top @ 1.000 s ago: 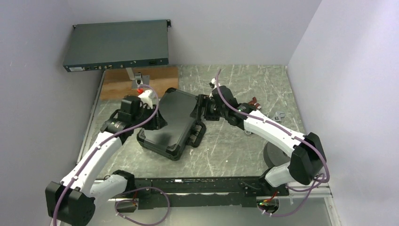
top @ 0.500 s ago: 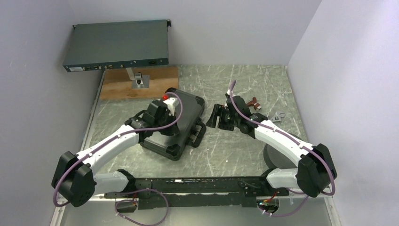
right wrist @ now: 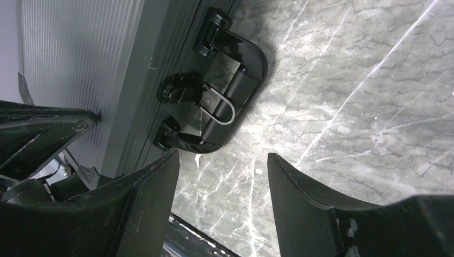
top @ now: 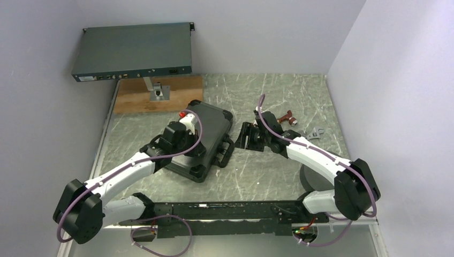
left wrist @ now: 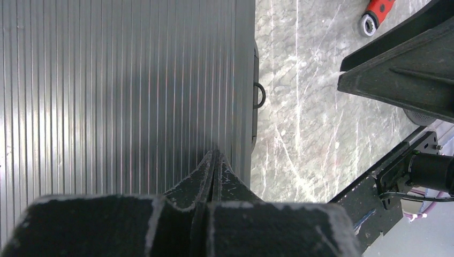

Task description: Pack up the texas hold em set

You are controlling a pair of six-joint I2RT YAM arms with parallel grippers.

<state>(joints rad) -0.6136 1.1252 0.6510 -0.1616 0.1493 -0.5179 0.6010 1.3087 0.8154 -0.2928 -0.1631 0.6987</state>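
Observation:
The black ribbed case (top: 211,126) lies closed on the table, its handle (top: 226,151) facing right. My left gripper (top: 188,149) is shut and empty, its tips (left wrist: 216,153) resting on or just above the ribbed lid (left wrist: 118,80) near its right edge. My right gripper (top: 247,138) is open and empty beside the case. In the right wrist view it (right wrist: 222,155) hovers over bare table just below the handle (right wrist: 238,69) and a wire latch ring (right wrist: 222,110). Chips, card boxes and discs are out of view.
A dark-grey rack unit (top: 134,51) stands on a post over a wooden board (top: 136,99) at the back left. A red-handled wrench (top: 286,118) and a small brown-red fitting (top: 317,131) lie behind the right arm. Walls close in on the left, back and right.
My left arm has swung from the case's left side onto its lid. My right gripper has drawn back from the case's far right corner to a spot beside the handle.

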